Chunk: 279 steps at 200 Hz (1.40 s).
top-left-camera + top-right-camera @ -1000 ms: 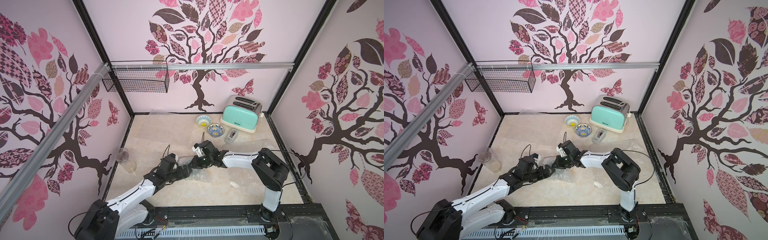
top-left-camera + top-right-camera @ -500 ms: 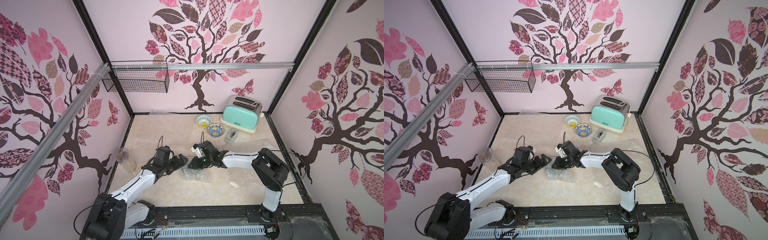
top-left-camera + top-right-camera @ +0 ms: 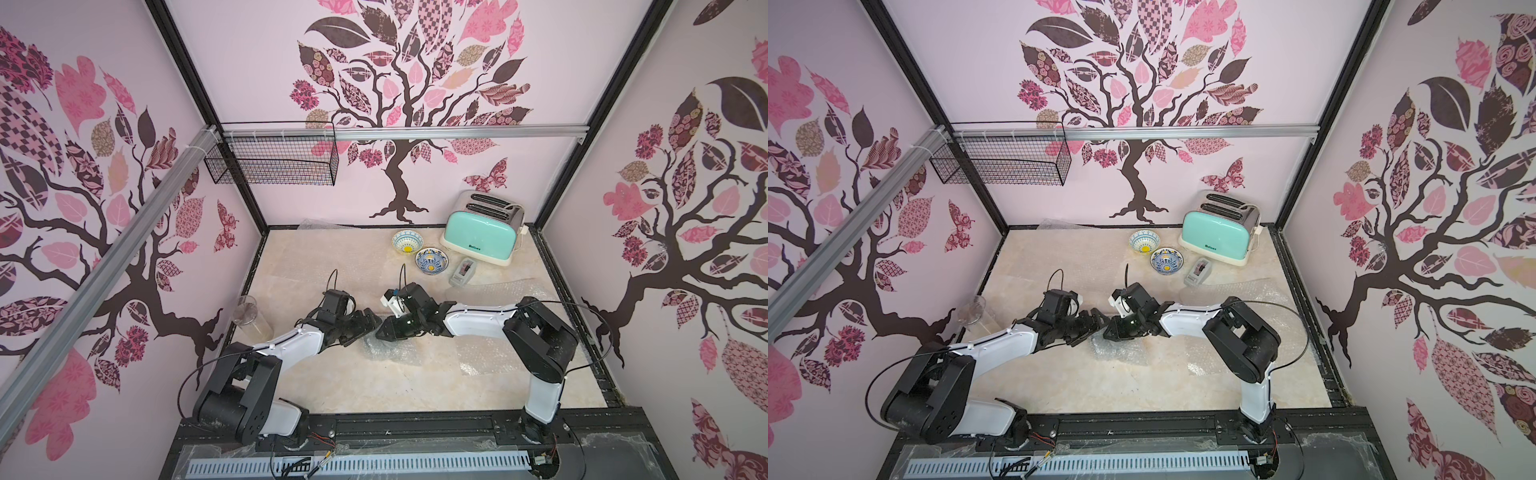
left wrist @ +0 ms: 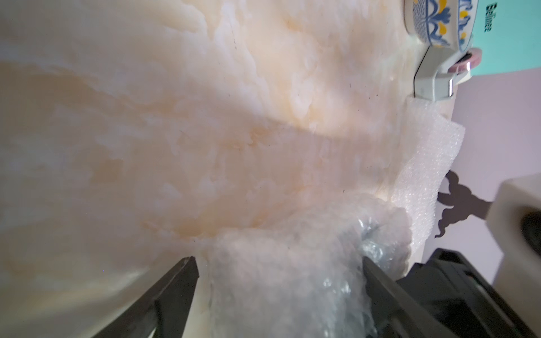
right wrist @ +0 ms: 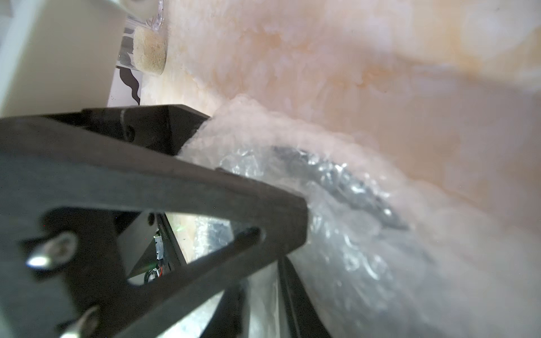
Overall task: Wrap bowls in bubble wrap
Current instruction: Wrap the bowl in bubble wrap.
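Two bowls (image 3: 407,242) (image 3: 432,262) with yellow centres stand uncovered at the back, seen in both top views. A crumpled bundle of bubble wrap (image 3: 388,351) lies mid-table, and a dark curved shape (image 5: 336,181) shows through it in the right wrist view. My left gripper (image 3: 372,324) (image 4: 278,263) is open, its fingers wide apart on either side of the bundle. From the opposite side my right gripper (image 3: 384,332) (image 5: 260,281) meets it nose to nose, jaws nearly together with a fold of bubble wrap between them.
A mint toaster (image 3: 482,232) and a grey tape dispenser (image 3: 463,272) stand at the back right. A clear glass (image 3: 249,318) stands by the left wall. Flat bubble wrap sheets (image 3: 490,286) lie under the right arm. A wire basket (image 3: 274,160) hangs high on the left.
My left gripper drew back from the bundle, spread wide, and has come back against it from the left. The right gripper has stayed at the bundle.
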Tool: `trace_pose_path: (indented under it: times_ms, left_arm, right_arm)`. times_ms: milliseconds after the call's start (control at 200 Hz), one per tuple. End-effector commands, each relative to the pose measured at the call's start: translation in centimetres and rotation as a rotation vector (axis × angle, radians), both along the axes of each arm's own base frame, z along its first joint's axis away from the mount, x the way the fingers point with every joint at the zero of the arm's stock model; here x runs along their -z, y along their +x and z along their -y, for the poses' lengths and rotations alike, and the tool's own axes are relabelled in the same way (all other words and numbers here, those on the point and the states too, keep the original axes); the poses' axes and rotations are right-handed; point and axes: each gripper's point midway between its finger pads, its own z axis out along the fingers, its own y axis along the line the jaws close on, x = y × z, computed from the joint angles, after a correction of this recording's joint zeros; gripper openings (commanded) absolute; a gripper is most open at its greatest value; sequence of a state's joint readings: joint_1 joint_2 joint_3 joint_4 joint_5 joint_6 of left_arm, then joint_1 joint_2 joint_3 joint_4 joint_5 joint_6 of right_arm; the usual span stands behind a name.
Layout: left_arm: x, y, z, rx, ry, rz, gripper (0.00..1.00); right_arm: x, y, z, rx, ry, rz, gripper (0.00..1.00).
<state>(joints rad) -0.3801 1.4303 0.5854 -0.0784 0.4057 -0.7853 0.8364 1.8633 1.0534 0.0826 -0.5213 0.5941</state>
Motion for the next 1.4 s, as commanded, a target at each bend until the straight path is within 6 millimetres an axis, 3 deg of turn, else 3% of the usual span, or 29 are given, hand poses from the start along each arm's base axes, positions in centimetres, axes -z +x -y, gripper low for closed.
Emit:
trace_pose_path:
  times_ms: [0, 150, 355, 480, 560, 720, 980, 1090, 1226, 1391]
  left_arm:
    - [0.5, 0.3, 0.1, 0.013, -0.002, 0.012, 0.81]
    - [1.3, -0.2, -0.2, 0.007, 0.005, -0.002, 0.69]
    - [1.2, -0.5, -0.4, -0.008, 0.001, 0.002, 0.66]
    - [0.8, -0.6, -0.5, -0.01, -0.002, 0.012, 0.66]
    - [0.5, -0.7, -0.5, -0.01, -0.005, 0.022, 0.65]
    - [0.0, -0.8, -0.5, -0.011, -0.016, 0.033, 0.64]
    - [0.1, -0.9, -0.4, -0.007, -0.016, 0.03, 0.64]
    - [0.2, -0.9, -0.4, -0.006, -0.013, 0.03, 0.64]
    - [0.3, -0.8, -0.4, -0.008, -0.013, 0.028, 0.63]
    - [0.3, -0.7, -0.3, -0.006, -0.012, 0.026, 0.63]
  right_arm:
    - [-0.9, -0.7, 0.3, -0.023, -0.02, 0.015, 0.23]
    - [-3.0, -0.4, 0.3, -0.025, -0.003, 0.056, 0.3]
    - [-7.6, -0.8, 0.8, -0.036, 0.058, 0.137, 0.49]
    - [-9.0, -2.1, 1.9, -0.061, 0.094, 0.171, 0.55]
    - [-9.2, -1.9, 3.0, -0.029, 0.08, 0.228, 0.54]
    - [-8.2, 0.5, 5.3, 0.121, -0.015, 0.317, 0.4]
    - [-6.0, 2.3, 5.0, 0.199, -0.079, 0.292, 0.26]
    - [-4.6, 1.1, 3.6, 0.119, -0.066, 0.228, 0.24]
    - [-4.4, -1.2, 1.7, 0.002, -0.007, 0.232, 0.23]
    - [-3.4, -3.0, 1.0, -0.081, 0.022, 0.212, 0.24]
